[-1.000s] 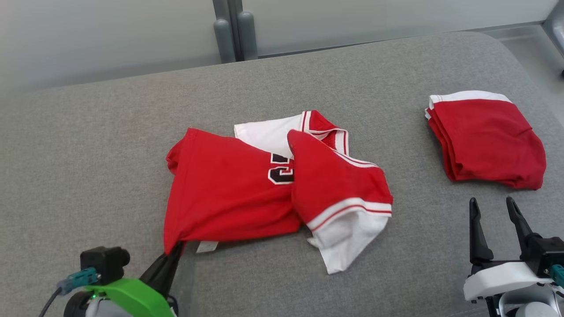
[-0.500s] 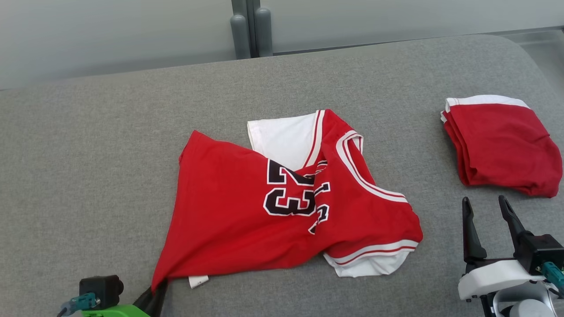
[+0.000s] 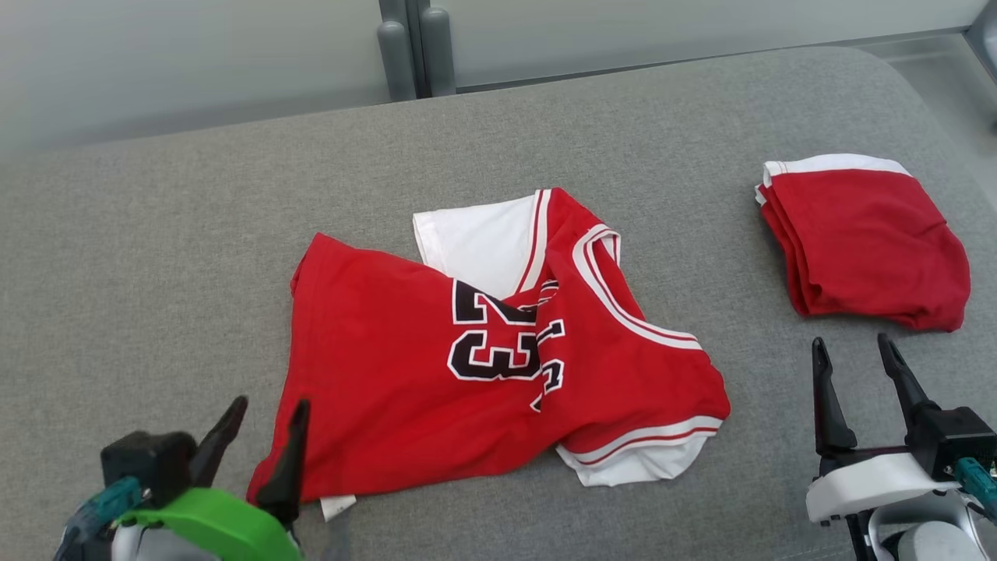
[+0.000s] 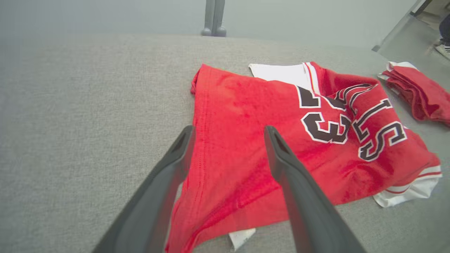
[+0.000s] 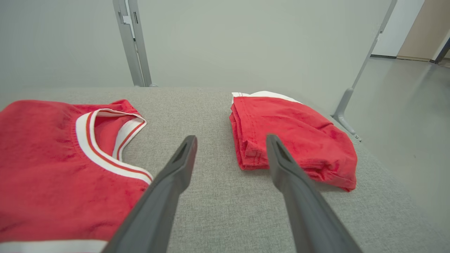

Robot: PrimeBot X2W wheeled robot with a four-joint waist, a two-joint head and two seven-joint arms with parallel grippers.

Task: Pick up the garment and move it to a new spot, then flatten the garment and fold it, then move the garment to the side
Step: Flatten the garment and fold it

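The left gripper (image 3: 267, 407) stood with its fingers spread and nothing between them, at the near left of the grey padded worktop (image 3: 156, 234). In the left wrist view the fingers straddled the side hem of the red jersey (image 3: 405, 389); whether either touched the cloth I could not tell. The right gripper (image 3: 850, 343) was likewise spread and empty, near the worktop's near right corner.

The jersey lay about the middle of the worktop, rumpled, its collar side bunched beside the number and a white panel (image 3: 475, 241) showing behind. A white label (image 3: 336, 508) stuck out under its near corner.

The main risk, in my judgement, was a poor pinch. Closing on one layer of the hem would drag the top cloth and bunch the rest. A fold made over that bunched collar side would lock in the crease. The coarse cover could also grip the fabric and stop it sliding flat. Spreading it rightward could nudge the folded red garment (image 3: 864, 241), which lay near the right edge.
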